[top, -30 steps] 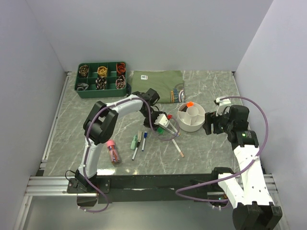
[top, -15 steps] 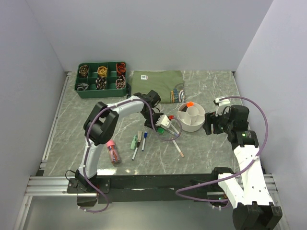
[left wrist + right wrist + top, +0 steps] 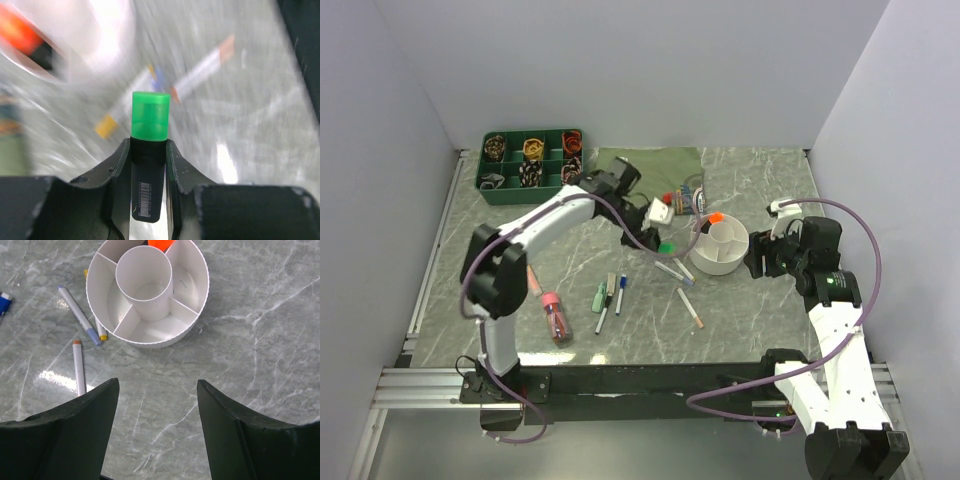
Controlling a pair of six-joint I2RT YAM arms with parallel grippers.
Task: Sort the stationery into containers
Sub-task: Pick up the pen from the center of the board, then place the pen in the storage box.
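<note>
**Top view.** The left gripper is raised off the marble table and clamped on a green-capped marker, just left of the white organiser. One orange-capped item stands in a far ring compartment. Several loose pens lie near the organiser and further left, along with a pink-capped tube. The right gripper is held well above the table, to the right of the organiser and clear of it.

**Left wrist.** Both fingers pinch the marker's black barrel, with the cap pointing forward. The background is smeared.

**Right wrist.** The jaws are apart with nothing between them. The organiser's central cup is empty.

**Step in hand (judged).** Carry the marker to a compartment.
- Centre it over an open ring section, clear of the orange item.
- Tilt the barrel down and get its lower end inside the wall before letting go — dropped from higher up, it could bounce out.
</note>
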